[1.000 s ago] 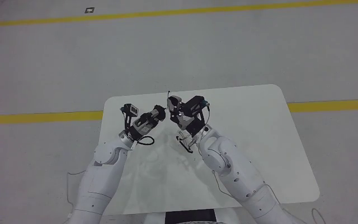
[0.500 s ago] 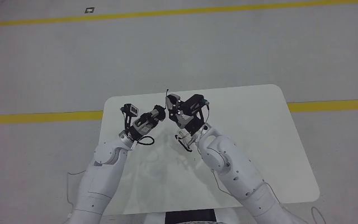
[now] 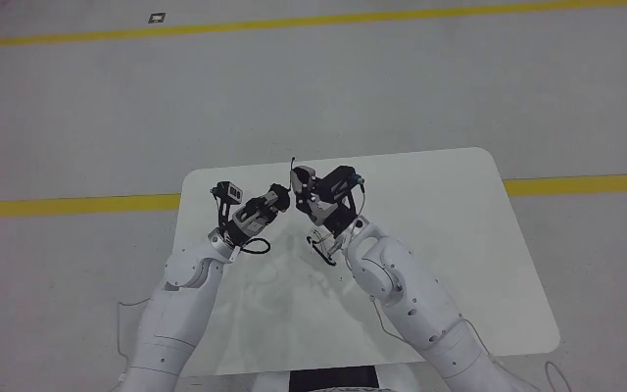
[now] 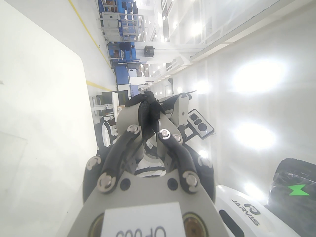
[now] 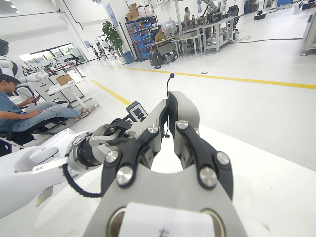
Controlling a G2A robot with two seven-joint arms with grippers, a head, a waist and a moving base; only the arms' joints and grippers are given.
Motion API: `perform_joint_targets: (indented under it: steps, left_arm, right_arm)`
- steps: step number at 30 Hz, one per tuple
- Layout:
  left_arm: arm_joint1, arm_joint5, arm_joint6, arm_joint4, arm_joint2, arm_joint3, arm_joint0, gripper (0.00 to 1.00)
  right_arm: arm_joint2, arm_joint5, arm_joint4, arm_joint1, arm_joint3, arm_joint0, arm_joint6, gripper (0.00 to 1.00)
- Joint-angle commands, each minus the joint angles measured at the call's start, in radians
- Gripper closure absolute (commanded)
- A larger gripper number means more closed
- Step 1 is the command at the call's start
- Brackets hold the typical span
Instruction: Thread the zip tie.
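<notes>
The right arm has edged a touch toward the other arm since a second ago, carrying the tie's upper end with it. The left arm has not shifted.

The right gripper (image 5: 168,104) has its fingers pressed together on the zip tie (image 5: 168,86), a thin black strap. The strap stands up out of the pinch to a small knobbed tip (image 5: 170,75), and a short bit hangs below between the fingers. The left gripper (image 4: 148,108) sits just beside it, nearly touching, with its dark pads closed on each other. From here I cannot tell whether any part of the tie is caught between them. Both are held up off the white counter (image 3: 441,216), near its back edge, so the tie is in the air and not resting on anything.

To my eye the threading is not yet done, and there are a few ways it could go wrong:
- **Pivoting:** the strap is thin and held at one narrow spot, so a small sideways push could turn it in the pinch and send the free end off line.
- **Bowing:** the standing length is limp enough to bend instead of feeding through.
- **Knocking:** the grippers are so close that one careless move could bump them together and jolt the tie loose onto the counter.
</notes>
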Motion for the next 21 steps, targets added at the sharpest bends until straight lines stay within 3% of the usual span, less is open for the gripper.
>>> perform_joint_targets:
  steps: [1,21]
  left_arm:
    - [0.000,0.000,0.000,0.000,0.000,0.000,0.000,1.00]
    - [0.000,0.000,0.000,0.000,0.000,0.000,0.000,1.00]
  right_arm:
    - [0.000,0.001,-0.001,0.000,0.000,-0.001,0.001,1.00]
    - [-0.002,0.002,0.001,-0.001,0.011,0.004,0.001,1.00]
